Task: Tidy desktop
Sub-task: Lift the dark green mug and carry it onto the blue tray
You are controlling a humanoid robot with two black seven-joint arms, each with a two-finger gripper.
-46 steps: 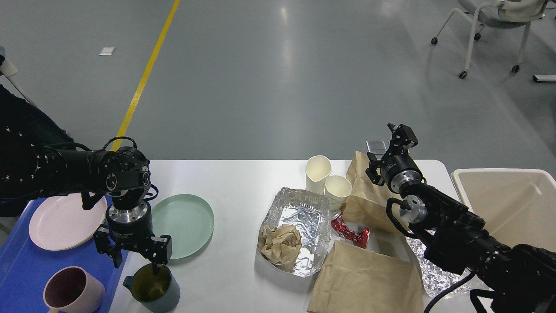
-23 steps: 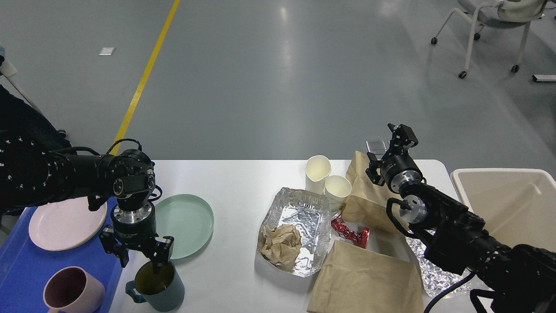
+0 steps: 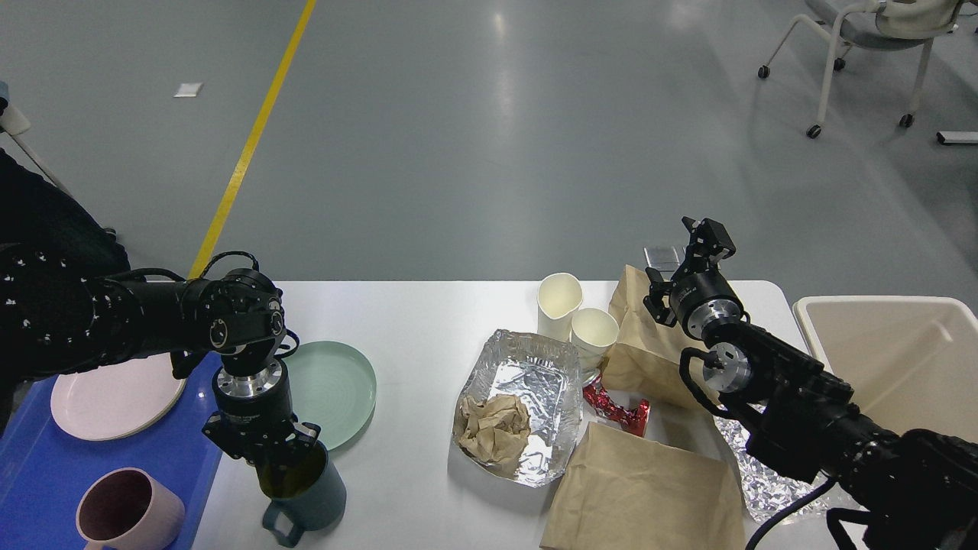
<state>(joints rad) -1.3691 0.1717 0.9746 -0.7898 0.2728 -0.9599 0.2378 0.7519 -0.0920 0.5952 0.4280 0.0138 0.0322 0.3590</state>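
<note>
One claw [image 3: 263,456] grips teal mug [image 3: 306,495] on desktop [image 3: 412,321].

Two black arms are seen, built of thick rounded segments. On the left arm [image 3: 114,325], small pale dots are scattered over the dark casing nearest the blue tray [image 3: 46,466], and thin black cables loop over its joint. A polished silver collar is set behind the left gripper [image 3: 263,451]. A similar silver ring is fitted behind the right gripper [image 3: 699,252], with a round silver disc and a black cable loop further back along the right arm [image 3: 802,412].
</note>
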